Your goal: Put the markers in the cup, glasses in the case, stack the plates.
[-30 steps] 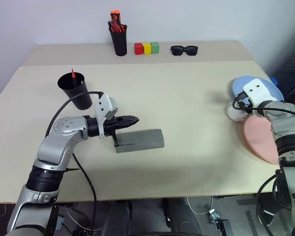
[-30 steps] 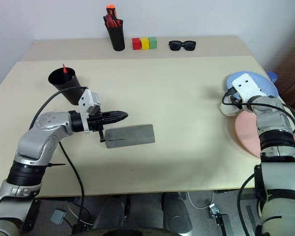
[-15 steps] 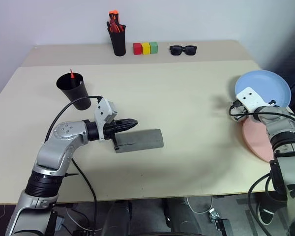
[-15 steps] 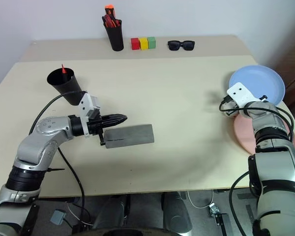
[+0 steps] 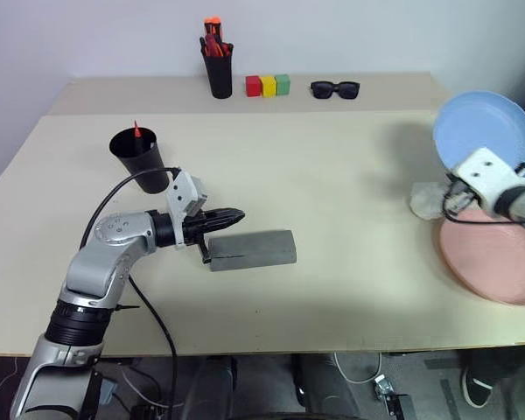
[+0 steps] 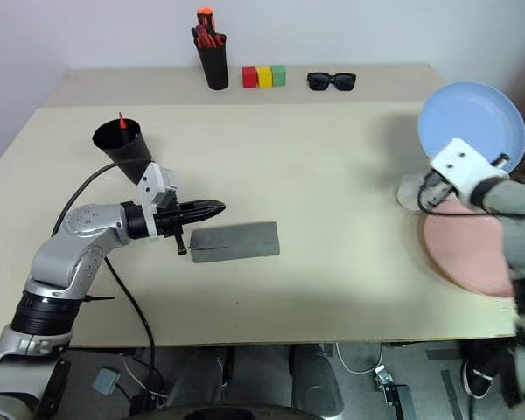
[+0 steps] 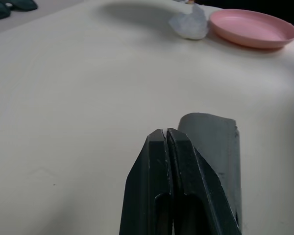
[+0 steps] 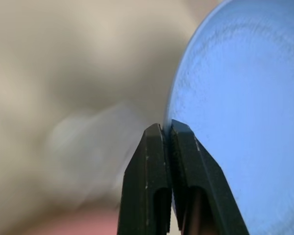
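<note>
Above pink plate [image 5: 494,262], right pincer [image 8: 165,128] clamping blue plate [image 5: 487,127] rim

Pen holder [image 5: 218,72] with red-orange pens, three coloured blocks [image 5: 268,85], black sunglasses [image 5: 334,88], crumpled white wad [image 5: 427,200].

Broad bare table [image 5: 332,192] lies between the case [image 5: 252,250] and the pink plate [image 5: 494,262], beside crumpled tissue [image 5: 427,200].

no readable text, no labels, no brand marks, no numbers on anything
</note>
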Tool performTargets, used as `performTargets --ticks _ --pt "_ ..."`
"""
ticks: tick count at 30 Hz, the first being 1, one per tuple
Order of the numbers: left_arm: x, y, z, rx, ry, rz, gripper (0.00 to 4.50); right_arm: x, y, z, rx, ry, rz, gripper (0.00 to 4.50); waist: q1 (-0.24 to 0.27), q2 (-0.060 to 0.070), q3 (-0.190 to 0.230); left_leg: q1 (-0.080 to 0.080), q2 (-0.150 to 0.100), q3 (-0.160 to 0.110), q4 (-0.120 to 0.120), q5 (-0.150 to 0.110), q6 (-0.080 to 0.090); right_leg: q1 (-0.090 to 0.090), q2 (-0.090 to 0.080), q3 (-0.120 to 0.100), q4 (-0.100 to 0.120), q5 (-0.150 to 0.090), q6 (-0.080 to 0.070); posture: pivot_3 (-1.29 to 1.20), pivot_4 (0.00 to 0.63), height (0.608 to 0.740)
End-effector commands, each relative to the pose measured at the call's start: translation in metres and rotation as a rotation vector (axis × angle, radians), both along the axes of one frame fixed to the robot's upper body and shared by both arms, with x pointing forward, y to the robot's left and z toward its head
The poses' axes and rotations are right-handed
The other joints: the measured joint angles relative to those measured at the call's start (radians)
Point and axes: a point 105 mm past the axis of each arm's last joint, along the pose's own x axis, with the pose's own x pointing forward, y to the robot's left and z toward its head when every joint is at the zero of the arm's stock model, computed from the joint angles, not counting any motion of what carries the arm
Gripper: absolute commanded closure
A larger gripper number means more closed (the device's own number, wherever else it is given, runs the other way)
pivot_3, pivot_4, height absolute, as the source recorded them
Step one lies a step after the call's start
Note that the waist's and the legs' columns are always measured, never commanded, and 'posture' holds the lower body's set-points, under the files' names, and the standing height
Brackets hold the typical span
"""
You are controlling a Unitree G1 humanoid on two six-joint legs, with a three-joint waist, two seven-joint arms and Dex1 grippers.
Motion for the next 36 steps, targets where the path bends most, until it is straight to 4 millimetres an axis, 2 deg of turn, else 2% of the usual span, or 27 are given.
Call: performTargets --ticks 1,6,7,9,14,17,21,23,28,31,34,36 --pt "-0.002 -0.01 0.008 0.0 -0.036 -0.067 4.5 -0.038 0.0 0.018 0.001 0.034 -0.009 4.45 0.002 0.0 0.0 0.0 0.0 0.0 0.0 0.0 0.0 0.0 0.0 0.0 0.0 0.0 0.0 0.0 0.15 0.74" --pt "0.002 -0.022 0.008 -0.002 -0.028 -0.124 4.5 -0.078 -0.013 -0.008 -0.011 0.201 -0.088 4.45 -0.004 0.0 0.0 0.001 0.0 0.002 0.004 0.0 0.0 0.002 0.0 0.001 -0.001 -0.002 -0.004 0.0 0.15 0.74" --pt "0.003 -0.023 0.008 -0.002 -0.028 -0.13 4.5 -0.082 -0.012 -0.013 -0.002 0.227 -0.089 4.19 -0.006 0.0 0.0 0.001 0.0 0.002 0.004 0.0 0.0 0.002 0.0 0.001 0.0 -0.002 -0.004 0.0 0.15 0.74" --pt "0.005 -0.026 0.009 -0.003 -0.03 -0.135 4.5 -0.081 -0.006 -0.015 0.026 0.215 -0.083 3.53 -0.014 0.0 -0.001 0.001 0.0 0.002 0.005 0.0 0.0 0.002 0.0 0.001 0.0 -0.002 -0.004 0.0 0.15 0.74" --pt "0.007 -0.027 0.012 -0.01 -0.034 -0.131 4.5 -0.056 0.015 0.003 0.09 0.068 -0.036 1.05 -0.027 0.0 0.0 0.001 0.0 0.002 0.006 0.0 0.0 0.002 0.0 0.001 0.0 -0.001 -0.004 0.0 0.15 0.74" --pt "0.006 -0.025 0.012 -0.014 -0.035 -0.116 4.5 -0.032 0.03 0.001 0.152 0.018 -0.003 1.05 -0.024 0.0 0.0 0.001 0.0 0.002 0.006 0.0 0.0 0.002 0.0 0.001 0.001 -0.001 -0.004 0.0 0.15 0.74" --pt "0.001 -0.023 0.016 -0.034 -0.038 -0.093 4.5 0.009 0.039 -0.021 0.145 -0.014 -0.025 1.05 -0.024 -0.001 0.0 0.0 0.0 0.002 0.006 0.0 0.0 0.002 0.0 0.001 0.0 0.0 -0.004 0.0 0.15 0.74" --pt "-0.005 -0.022 0.019 -0.042 -0.037 -0.096 4.5 0.025 0.035 -0.033 0.122 -0.018 -0.062 1.05 -0.023 0.0 0.0 0.0 0.0 0.002 0.006 0.0 0.0 0.002 0.0 0.001 0.0 0.0 -0.004 0.0 0.15 0.74" --pt "-0.02 -0.023 0.019 -0.051 -0.025 -0.102 4.5 0.05 0.018 -0.053 0.034 -0.035 -0.141 1.05 -0.02 0.0 0.0 -0.001 0.0 0.001 0.004 0.0 0.0 0.001 0.0 0.001 0.0 0.001 -0.001 0.0 0.15 0.74" --pt "-0.022 -0.022 0.016 -0.055 -0.012 -0.081 4.5 0.052 0.016 -0.053 -0.021 -0.05 -0.129 1.9 -0.021 0.0 0.0 0.0 0.0 0.001 0.004 0.0 0.0 0.001 0.0 0.001 0.0 0.001 -0.001 0.0 0.15 0.74" --pt "-0.022 -0.022 0.015 -0.062 -0.007 -0.075 4.5 0.051 0.018 -0.042 -0.015 -0.089 -0.115 3.45 -0.023 0.0 0.0 0.0 0.0 0.001 0.003 0.0 0.0 0.001 0.0 0.001 0.0 0.001 -0.001 0.0 0.15 0.74" --pt "-0.021 -0.024 0.013 -0.064 -0.002 -0.079 4.5 0.042 0.014 -0.023 -0.026 -0.135 -0.131 4.35 -0.023 0.0 0.0 0.0 0.0 0.001 0.003 0.0 0.0 0.001 0.0 0.001 0.0 0.001 0.0 0.0 0.15 0.74"
